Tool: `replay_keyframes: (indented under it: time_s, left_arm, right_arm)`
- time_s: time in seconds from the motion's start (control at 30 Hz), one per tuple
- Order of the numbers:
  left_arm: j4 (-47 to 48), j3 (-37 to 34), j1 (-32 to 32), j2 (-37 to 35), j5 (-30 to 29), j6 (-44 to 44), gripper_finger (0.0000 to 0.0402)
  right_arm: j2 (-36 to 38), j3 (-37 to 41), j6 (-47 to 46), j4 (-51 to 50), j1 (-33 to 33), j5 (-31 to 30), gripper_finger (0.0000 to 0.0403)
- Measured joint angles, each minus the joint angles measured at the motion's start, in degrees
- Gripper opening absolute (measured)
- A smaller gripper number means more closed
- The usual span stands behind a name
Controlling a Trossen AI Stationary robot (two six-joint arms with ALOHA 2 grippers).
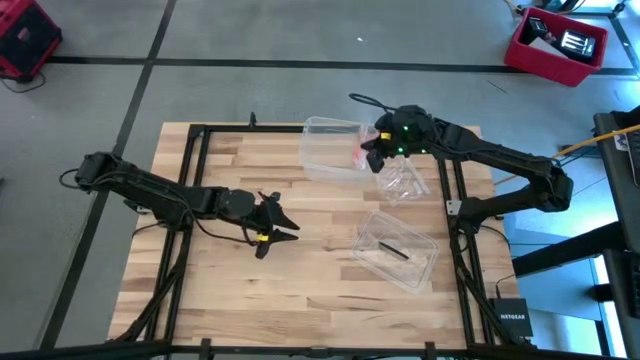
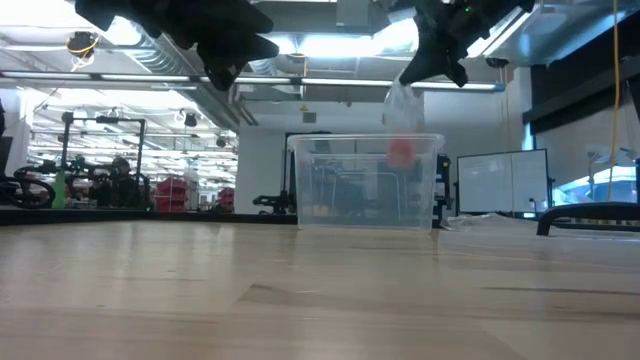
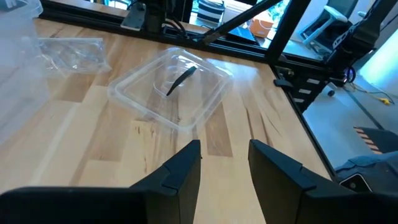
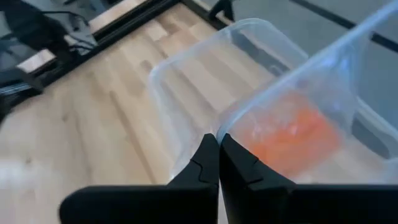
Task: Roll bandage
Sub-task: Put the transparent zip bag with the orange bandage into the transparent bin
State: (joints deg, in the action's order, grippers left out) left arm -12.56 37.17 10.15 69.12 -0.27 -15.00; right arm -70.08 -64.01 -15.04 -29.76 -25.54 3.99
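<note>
The bandage (image 4: 289, 134) is a small bright orange roll inside a clear plastic bag (image 4: 323, 74). My right gripper (image 4: 217, 146) is shut on that bag at the table's far right, over the right end of an open clear plastic box (image 1: 330, 150). In the low view the roll (image 2: 400, 150) shows at the height of the box rim (image 2: 365, 138). My left gripper (image 1: 280, 228) is open and empty above the middle of the table; its fingers (image 3: 186, 165) point toward the clear lid. My right gripper pinches the clear bag's upper part (image 4: 231, 127) between its two shut fingers, coming from above. The bag hangs below the fingers (image 2: 405, 100) with the orange roll at its lower end. I cannot tell whether the bag's lower end rests in the box.
A clear plastic lid (image 1: 395, 250) with a thin dark item (image 3: 180, 79) on it lies at the table's near right. A second crinkled clear bag (image 1: 405, 182) lies between the lid and the box. Bare wood lies to the left and front.
</note>
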Motion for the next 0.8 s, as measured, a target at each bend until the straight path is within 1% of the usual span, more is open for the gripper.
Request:
replay_keyframes:
  time_s: [0.17, 0.4, 0.8]
  left_arm:
    - [0.00, 0.00, 0.00, 0.00, 0.00, -1.07, 0.0127]
    - [-0.10, 0.00, 0.00, 0.00, -0.04, -0.98, 0.0127]
    - [-0.52, 0.00, 0.00, 0.00, -0.40, -1.37, 0.0127]
  right_arm:
    - [0.01, 0.00, -0.97, -1.45, 0.00, 3.57, 0.0001]
    - [-1.29, 0.00, -1.49, -7.46, -1.30, 2.71, 0.0006]
    - [-8.81, 0.00, -5.42, -9.99, -2.07, 2.08, 0.0009]
